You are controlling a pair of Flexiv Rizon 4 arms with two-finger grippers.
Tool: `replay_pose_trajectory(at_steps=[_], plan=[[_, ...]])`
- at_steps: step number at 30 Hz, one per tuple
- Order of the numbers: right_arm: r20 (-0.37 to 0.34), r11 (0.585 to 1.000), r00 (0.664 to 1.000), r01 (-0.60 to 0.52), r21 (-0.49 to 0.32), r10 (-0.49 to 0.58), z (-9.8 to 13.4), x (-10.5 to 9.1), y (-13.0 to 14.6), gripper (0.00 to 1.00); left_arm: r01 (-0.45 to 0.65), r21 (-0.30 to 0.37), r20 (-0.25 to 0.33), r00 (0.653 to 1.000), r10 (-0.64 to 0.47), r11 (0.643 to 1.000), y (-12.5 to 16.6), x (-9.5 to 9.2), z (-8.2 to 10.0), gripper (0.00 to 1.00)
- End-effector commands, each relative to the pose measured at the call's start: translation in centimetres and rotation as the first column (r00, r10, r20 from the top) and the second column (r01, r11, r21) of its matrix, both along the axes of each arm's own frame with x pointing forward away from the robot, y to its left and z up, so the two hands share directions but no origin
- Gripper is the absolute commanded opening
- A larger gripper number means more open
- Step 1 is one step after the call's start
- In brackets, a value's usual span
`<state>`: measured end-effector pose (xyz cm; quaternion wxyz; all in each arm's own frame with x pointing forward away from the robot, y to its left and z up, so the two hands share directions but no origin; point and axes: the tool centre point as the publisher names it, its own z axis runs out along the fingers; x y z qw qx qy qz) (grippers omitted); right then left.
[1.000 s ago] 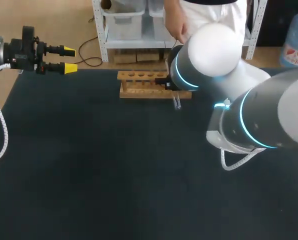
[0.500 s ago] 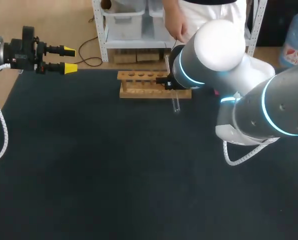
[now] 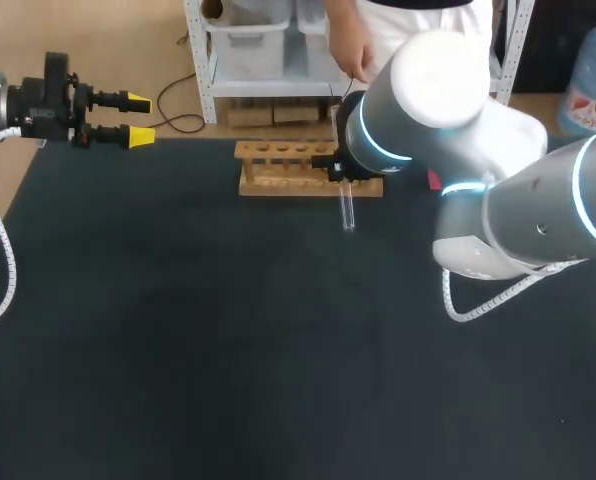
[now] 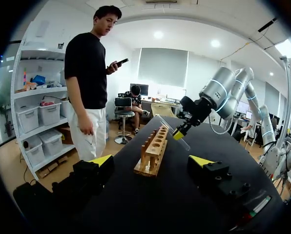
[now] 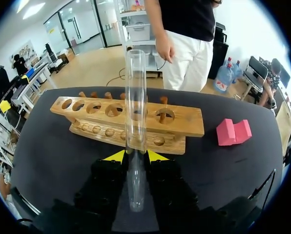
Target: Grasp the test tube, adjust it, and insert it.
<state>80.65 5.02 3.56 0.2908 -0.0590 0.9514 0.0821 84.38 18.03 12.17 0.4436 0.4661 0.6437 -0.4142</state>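
Observation:
A clear glass test tube (image 5: 135, 107) stands nearly upright between the yellow tips of my right gripper (image 5: 131, 156), which is shut on its lower part. Its open mouth rises above the wooden rack (image 5: 184, 124) just ahead. From overhead the tube (image 3: 347, 210) hangs at the front right of the rack (image 3: 278, 170), and the arm hides most of the right gripper (image 3: 336, 170). My left gripper (image 3: 138, 117) is open over the table's far left corner. From there the rack (image 4: 154, 148) lies ahead, with the tube (image 4: 172, 131) slanting beside it.
A pink block (image 5: 233, 132) lies on the dark mat to the right of the rack, partly hidden under my right arm (image 3: 434, 181) from overhead. The rack's top row has several open holes. A white cable (image 3: 478, 310) loops below the right arm.
The right arm has swung its elbow right and turned its wrist. The tube has come more upright and shifted slightly left. The left arm has not moved.

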Motion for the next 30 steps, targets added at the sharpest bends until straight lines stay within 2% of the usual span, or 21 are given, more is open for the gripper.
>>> replay_pose_trajectory(at_steps=[1, 13, 23, 30], plan=[[-0.019, 1.000, 1.000, -0.001, -0.005, 0.001, 0.1, 0.3, 0.0, 0.00, -0.004, -0.001, 0.004, 1.000, 0.004, 1.000, 0.0, -0.2, -0.1, 1.00], [0.026, 0.997, 0.998, 0.058, -0.043, -0.056, 2.1, -0.6, -0.7, 0.00, -0.004, -0.001, 0.004, 1.000, 0.004, 1.000, 0.0, -0.2, -0.1, 1.00], [0.073, 0.985, 0.986, 0.155, -0.068, -0.150, 5.3, -2.6, -1.8, 0.00, -0.004, -0.001, 0.004, 1.000, 0.004, 1.000, 0.0, -0.2, -0.1, 1.00], [0.095, 0.978, 0.980, 0.186, -0.093, -0.177, 7.4, -3.7, -2.6, 0.00, -0.004, -0.001, 0.004, 1.000, 0.004, 1.000, 0.0, -0.2, -0.1, 1.00]])
